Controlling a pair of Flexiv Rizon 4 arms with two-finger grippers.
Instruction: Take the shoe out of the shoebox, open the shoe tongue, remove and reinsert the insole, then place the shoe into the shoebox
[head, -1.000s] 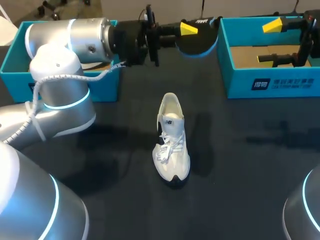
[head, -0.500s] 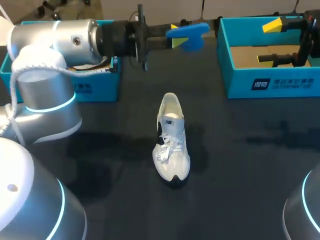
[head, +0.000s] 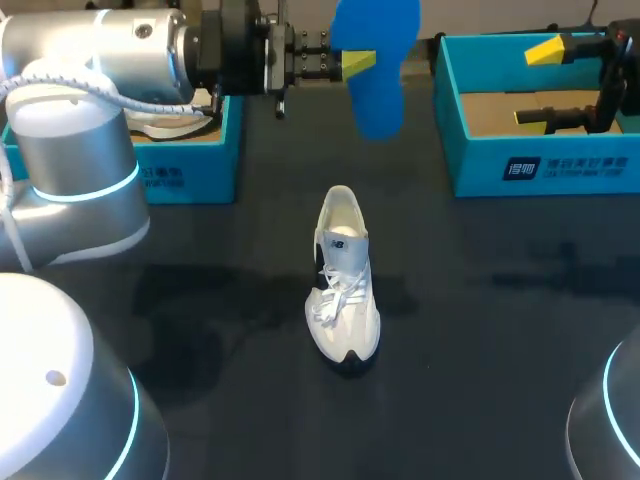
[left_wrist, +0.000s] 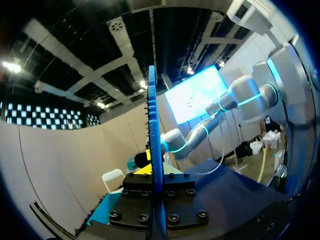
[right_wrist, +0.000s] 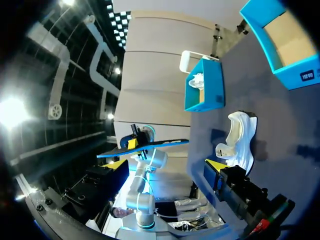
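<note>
Now, nearest the robot's base, the white sneaker (head: 344, 285) is standing upright on the table (head: 500, 330), toe pointing back toward the base and its open collar facing away. Beyond the heel and raised off the table, your left gripper (head: 358, 63) is pinching the blue insole (head: 378, 100) between closed fingers, its long axis seemingly hanging downward, roughly in line with the shoe. Farther right, your right gripper (head: 538, 85) is hovering high over the table on the base's side of the teal shoebox (head: 540, 170), fingers spread and holding nothing, so the left arm is nearer.
</note>
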